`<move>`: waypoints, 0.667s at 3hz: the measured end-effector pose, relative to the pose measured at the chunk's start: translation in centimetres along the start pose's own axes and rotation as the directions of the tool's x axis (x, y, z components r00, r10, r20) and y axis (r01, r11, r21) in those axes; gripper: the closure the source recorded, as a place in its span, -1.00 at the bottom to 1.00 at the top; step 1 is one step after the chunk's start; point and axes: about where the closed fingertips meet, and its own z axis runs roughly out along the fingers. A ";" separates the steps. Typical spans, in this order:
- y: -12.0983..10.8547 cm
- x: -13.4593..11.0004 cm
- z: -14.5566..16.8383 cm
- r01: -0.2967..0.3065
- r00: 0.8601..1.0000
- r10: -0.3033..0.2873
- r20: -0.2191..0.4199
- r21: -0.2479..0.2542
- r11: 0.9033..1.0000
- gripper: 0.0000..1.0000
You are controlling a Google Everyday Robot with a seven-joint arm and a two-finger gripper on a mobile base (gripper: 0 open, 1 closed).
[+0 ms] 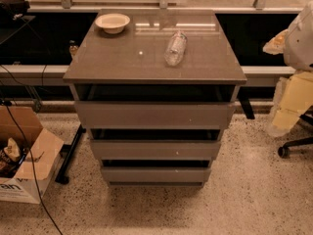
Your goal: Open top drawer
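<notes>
The grey cabinet (154, 58) stands in the middle of the camera view with three stacked grey drawers. The top drawer (154, 115) is the widest and tallest, with a plain flat front and no handle. A dark gap shows between its front and the cabinet top. Two narrower drawer fronts sit below it, the middle one (155, 150) and the bottom one (156, 174). My gripper shows in this view. A white and beige shape (298, 48) stands at the right edge, and it is part of my arm.
A white bowl (113, 22) and a clear plastic bottle (175, 48) lying on its side sit on the cabinet top. An open cardboard box (24, 155) with a trailing cable stands on the floor at the left. A chair base (293, 148) is at the right. A ledge and railing run behind the cabinet.
</notes>
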 end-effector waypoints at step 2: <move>0.0 -0.3 2.1 -0.018 0.998 0.018 0.055 -0.009 1.000 -1.00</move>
